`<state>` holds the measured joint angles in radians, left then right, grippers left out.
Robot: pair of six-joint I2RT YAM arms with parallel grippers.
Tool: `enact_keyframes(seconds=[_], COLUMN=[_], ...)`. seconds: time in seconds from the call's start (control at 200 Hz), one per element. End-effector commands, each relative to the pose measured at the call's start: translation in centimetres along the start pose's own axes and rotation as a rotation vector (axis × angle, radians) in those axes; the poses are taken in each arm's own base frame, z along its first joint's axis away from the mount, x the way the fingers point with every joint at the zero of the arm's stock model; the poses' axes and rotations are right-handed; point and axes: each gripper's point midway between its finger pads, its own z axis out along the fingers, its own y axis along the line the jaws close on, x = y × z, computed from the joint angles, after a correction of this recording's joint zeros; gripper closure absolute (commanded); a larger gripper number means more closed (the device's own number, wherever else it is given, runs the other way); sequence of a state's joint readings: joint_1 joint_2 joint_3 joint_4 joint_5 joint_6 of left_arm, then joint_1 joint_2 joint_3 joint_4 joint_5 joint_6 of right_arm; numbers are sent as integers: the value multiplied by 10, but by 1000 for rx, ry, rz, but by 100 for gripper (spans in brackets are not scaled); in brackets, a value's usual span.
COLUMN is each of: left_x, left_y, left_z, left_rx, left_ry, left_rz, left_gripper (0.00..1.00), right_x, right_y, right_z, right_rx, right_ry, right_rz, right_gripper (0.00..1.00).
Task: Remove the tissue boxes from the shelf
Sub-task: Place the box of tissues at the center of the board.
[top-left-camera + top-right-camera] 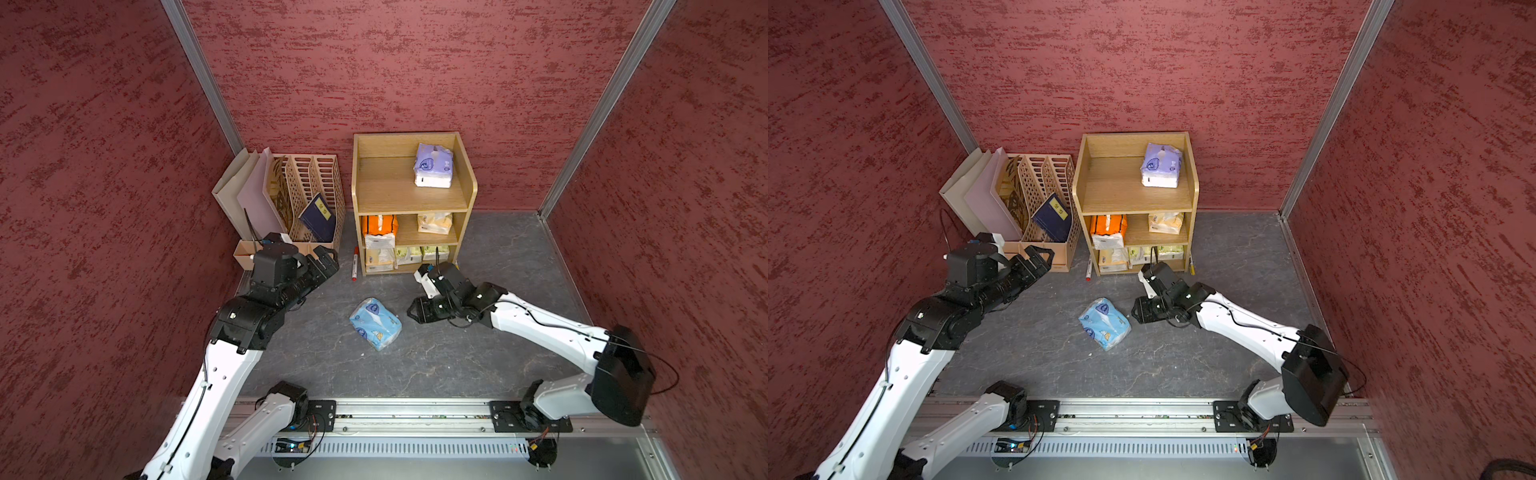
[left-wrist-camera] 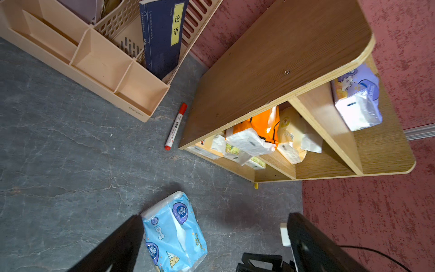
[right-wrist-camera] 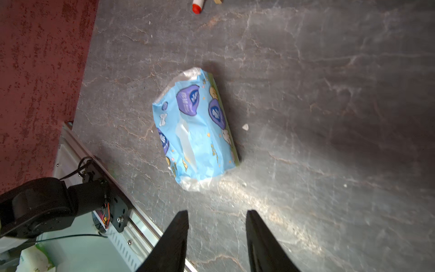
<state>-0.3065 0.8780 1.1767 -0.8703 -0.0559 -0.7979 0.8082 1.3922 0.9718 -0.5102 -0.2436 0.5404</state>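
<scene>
Red rough-textured walls [image 1: 104, 166] close us in on three sides, with metal strips [image 1: 199, 70] at the corners. The surface [image 1: 478, 365] is dark grey with pale veins and has a few white crumbs [image 3: 245, 127] on it. At left, the left gripper [image 1: 327, 257] hangs near the front of the beige file rack [image 1: 316, 178], jaws spread wide, nothing between them. A navy book [image 1: 318, 218] leans in the rack. A red-capped marker [image 1: 355, 262] lies between the rack and the shelf [image 1: 355, 174], which stands against the back wall. We count a lilac pack [image 1: 433, 165] on top, an orange pack [image 1: 379, 226] and a pale yellow pack [image 1: 435, 222] on the middle tier, and more packs [image 1: 409, 254] crowded in the bottom tier. The blue pack [image 1: 376, 323] lies on the surface in front of the shelf, apart from it. Just to its right the right gripper [image 3: 217, 219] hovers, jaws apart and empty.
</scene>
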Motion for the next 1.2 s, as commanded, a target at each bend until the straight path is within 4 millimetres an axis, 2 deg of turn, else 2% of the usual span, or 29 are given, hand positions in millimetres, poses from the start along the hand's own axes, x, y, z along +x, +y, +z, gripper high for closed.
enact_keyframes(seconds=[0.0,0.105,0.12,0.225,0.326,0.626,0.771,0.912,1.007,1.082,1.192], left_x=[-4,-5,-5,-8,-12,-14,-14,-13,-14,-16,-23], left_y=[-3,-8,-9,-14,-18,-10,-9,-11,-14,-18,-29], left_z=[0,3,3,2,-2,-15,-15,-11,-9,-8,-7], left_rx=[26,37,40,47,53,36,36,41,47,55,65], left_ry=[-22,-13,-12,-11,-20,-51,-54,-47,-42,-41,-43], left_rz=[-35,-36,-37,-36,-33,-30,-32,-33,-29,-6,59], left_gripper=[0,0,0,0,0,0,0,0,0,0,0], right_x=[34,41,43,39,29,-6,-27,-41,-48,-56,-69], right_y=[-16,-13,-16,-11,-1,7,-1,3,8,17,31], right_z=[17,31,38,57,69,95,97,91,76,51,-1], right_rx=[21,0,8,-19,-56,-37,5,-8,-3,-11,-21], right_ry=[87,121,141,159,163,166,132,110,84,34,-81], right_rz=[66,74,80,92,82,50,61,56,20,-22,-91], right_gripper=[62,62,63,63,63,64,65,65,65,65,64])
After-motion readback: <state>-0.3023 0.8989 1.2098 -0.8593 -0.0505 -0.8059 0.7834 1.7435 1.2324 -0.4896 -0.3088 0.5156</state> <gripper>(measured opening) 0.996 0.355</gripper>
